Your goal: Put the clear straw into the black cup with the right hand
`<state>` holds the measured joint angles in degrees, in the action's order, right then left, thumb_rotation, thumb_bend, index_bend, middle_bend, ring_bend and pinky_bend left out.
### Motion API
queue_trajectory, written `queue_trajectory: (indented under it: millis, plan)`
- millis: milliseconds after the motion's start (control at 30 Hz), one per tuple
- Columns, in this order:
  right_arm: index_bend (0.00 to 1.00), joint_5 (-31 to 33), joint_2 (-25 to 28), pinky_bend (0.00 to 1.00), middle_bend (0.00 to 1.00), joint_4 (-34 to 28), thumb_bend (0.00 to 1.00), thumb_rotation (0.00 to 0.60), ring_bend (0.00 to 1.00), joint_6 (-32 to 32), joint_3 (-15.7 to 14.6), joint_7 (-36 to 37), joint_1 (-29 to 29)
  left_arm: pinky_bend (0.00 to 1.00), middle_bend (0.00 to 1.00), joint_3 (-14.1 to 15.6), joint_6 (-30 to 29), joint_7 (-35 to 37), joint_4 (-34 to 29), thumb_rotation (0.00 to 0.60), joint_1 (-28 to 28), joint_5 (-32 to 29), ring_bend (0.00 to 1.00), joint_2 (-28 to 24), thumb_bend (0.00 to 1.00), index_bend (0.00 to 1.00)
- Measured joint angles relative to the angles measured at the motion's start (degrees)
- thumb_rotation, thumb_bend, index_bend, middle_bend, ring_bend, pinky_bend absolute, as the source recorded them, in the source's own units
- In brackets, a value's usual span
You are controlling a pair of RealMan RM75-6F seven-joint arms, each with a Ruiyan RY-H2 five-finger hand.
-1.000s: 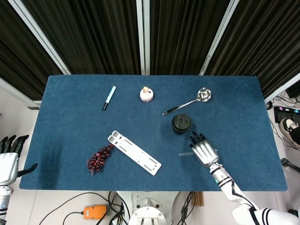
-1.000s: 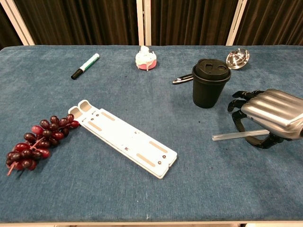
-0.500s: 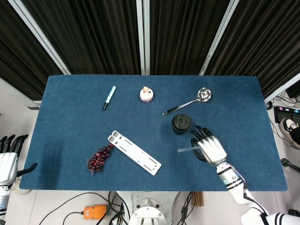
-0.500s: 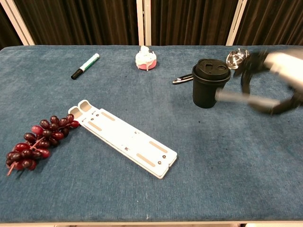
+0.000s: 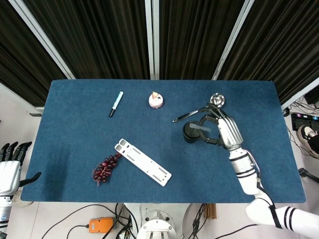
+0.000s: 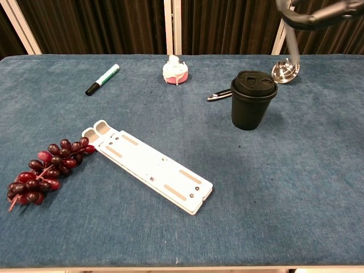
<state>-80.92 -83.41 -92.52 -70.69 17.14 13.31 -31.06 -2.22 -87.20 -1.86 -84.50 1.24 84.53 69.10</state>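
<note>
The clear plastic straw [image 6: 293, 45] hung at a slant, pinched in the right hand [image 5: 223, 130] above the lidded black cup [image 6: 253, 107], presumably to line it up with the lid's opening. A second earlier it lay flat beneath that hand, near the table's front right.

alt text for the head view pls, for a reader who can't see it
Seen from above, the right hand holds a clear straw over a black cup on a blue table. Marker, grapes and a white bracket lie to the left.
</note>
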Motion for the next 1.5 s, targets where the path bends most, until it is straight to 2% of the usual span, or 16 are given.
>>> queue_trajectory:
  millis: [133,433,1167,1500]
  plan:
    - [0.64,1.99,-3.85,0.28,0.35,4.25,0.67,0.6,0.2,1.76,1.27,4.96,-2.07,0.01,0.14,0.03,0.22,-0.24,-0.22,0.6,0.03,-0.23,0.07,0.0,0.08,0.13]
    - [0.64,2.14,-8.76,0.28,0.35,11.12,0.67,0.6,0.2,2.32,1.29,11.23,-4.0,0.01,0.14,-0.06,0.44,-0.65,-0.54,0.6,0.14,-0.51,0.07,-0.19,0.08,0.13]
    - [0.64,2.36,-9.74,0.27,0.35,13.54,0.67,0.6,0.2,2.4,-0.26,13.32,-3.88,0.01,0.14,-0.01,0.85,-0.86,-0.56,0.6,0.29,-0.88,0.07,-0.1,0.08,0.13]
    - [0.61,2.56,-10.59,0.24,0.35,14.92,0.67,0.6,0.19,2.64,-0.5,18.77,-3.47,0.01,0.14,0.03,0.95,-0.85,-0.51,0.6,0.27,-1.02,0.07,-0.01,0.08,0.13]
